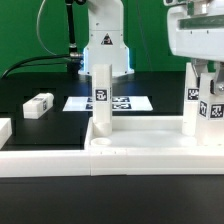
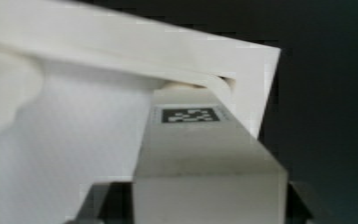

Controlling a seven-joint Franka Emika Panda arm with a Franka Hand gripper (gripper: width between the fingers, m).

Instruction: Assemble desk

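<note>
The white desk top (image 1: pixel 150 140) lies as a rimmed tray at the front of the table. One tagged leg (image 1: pixel 102 95) stands upright in its corner on the exterior view's left. My gripper (image 1: pixel 206 72) comes down from the top right and is shut on another tagged leg (image 1: pixel 214 110) at the tray's right end. A second tagged post (image 1: pixel 192 98) stands close beside it. In the wrist view the held leg (image 2: pixel 197 150) runs from between my dark fingers (image 2: pixel 115 200) of the gripper (image 2: pixel 197 208) up to the desk top's corner (image 2: pixel 123 90); the joint itself is hidden.
A loose white leg (image 1: pixel 38 105) lies on the black table at the exterior view's left. The marker board (image 1: pixel 125 103) lies behind the upright leg. A long white rail (image 1: pixel 45 163) runs along the front. The robot base (image 1: pixel 103 45) stands at the back.
</note>
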